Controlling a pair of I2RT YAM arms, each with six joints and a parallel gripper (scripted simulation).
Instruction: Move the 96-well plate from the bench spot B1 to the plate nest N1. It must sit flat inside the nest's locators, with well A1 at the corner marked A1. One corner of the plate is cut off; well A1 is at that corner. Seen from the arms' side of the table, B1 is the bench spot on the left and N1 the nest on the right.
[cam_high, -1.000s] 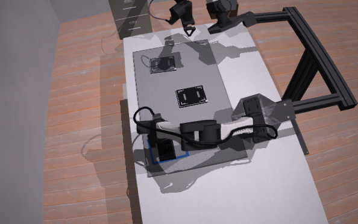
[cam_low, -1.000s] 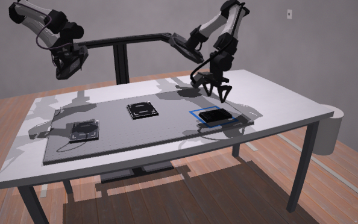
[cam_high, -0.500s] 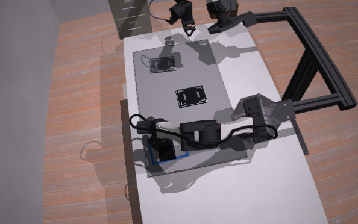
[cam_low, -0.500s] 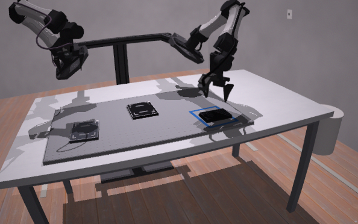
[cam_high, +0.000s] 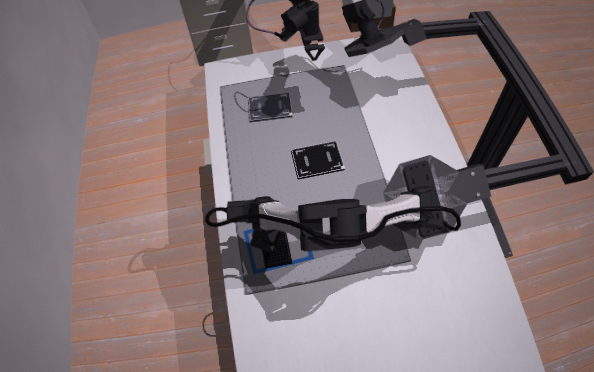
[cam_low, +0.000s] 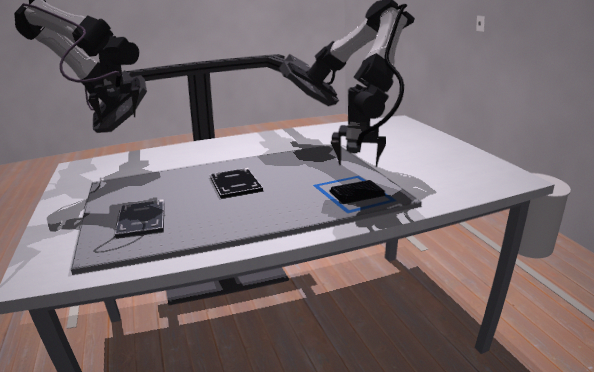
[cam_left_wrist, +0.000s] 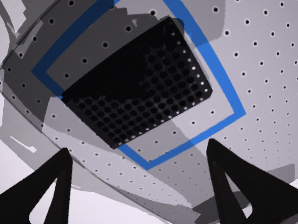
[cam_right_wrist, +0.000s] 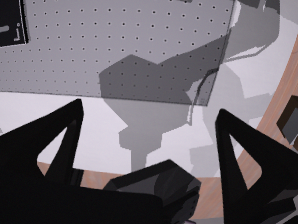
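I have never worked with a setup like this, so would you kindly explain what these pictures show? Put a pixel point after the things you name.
The machine is a pair of robot arms at a white table (cam_high: 400, 305) (cam_low: 450, 165). The top picture looks down on the table; the exterior one views it from beside. Each wrist picture looks past that arm's own two fingers. On a grey perforated board (cam_high: 250, 165) (cam_low: 280, 215) (cam_left_wrist: 270, 65) (cam_right_wrist: 65, 65) lie two flat dark nests and a black well plate (cam_high: 278, 250) (cam_low: 357, 191) (cam_left_wrist: 150, 85), the latter within a blue outline (cam_high: 302, 258) (cam_low: 328, 199) (cam_left_wrist: 220, 75). The left gripper (cam_low: 358, 165) (cam_left_wrist: 137, 151) hovers open above the plate; the right gripper (cam_high: 314, 57) (cam_right_wrist: 151, 110) is also open. Neither holds anything.
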